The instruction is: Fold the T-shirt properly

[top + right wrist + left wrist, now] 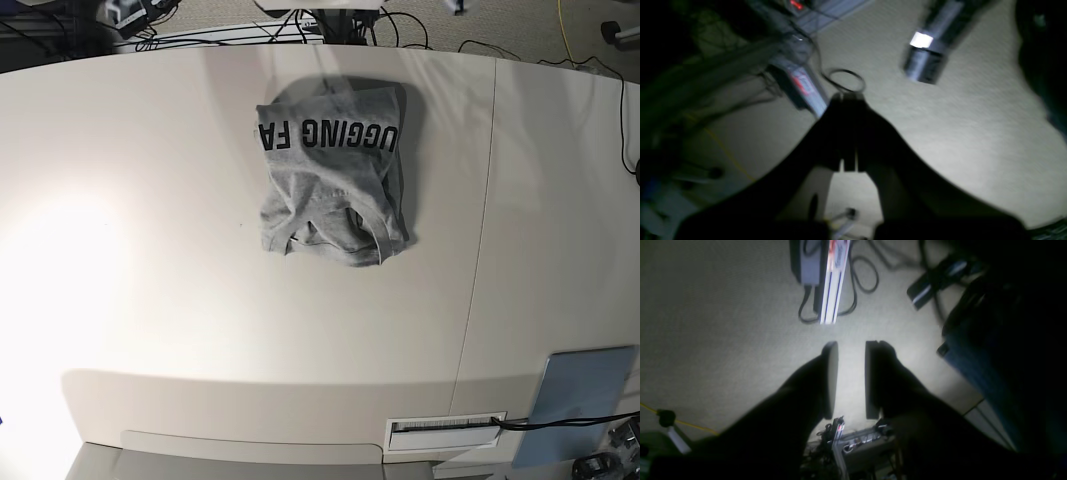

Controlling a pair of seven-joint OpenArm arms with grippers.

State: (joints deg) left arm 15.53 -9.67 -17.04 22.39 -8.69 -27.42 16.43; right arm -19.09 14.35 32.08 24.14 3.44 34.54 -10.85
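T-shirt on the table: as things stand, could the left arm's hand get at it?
Probably yes. The T-shirt lies bunched on the bare table with nothing on or beside it. The left hand is open and empty but off the table, over carpet, so it must first swing back.

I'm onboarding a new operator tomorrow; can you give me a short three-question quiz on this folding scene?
1. True or false: the T-shirt lies in a neat flat rectangle.
2. Which hand has its fingers apart: A) left hand B) right hand
3. Fill in: the blue-grey panel sits at the table's near-____ corner in the base view.

Key: 1 false, it lies bunched with the lettering up; 2 A; 3 right.
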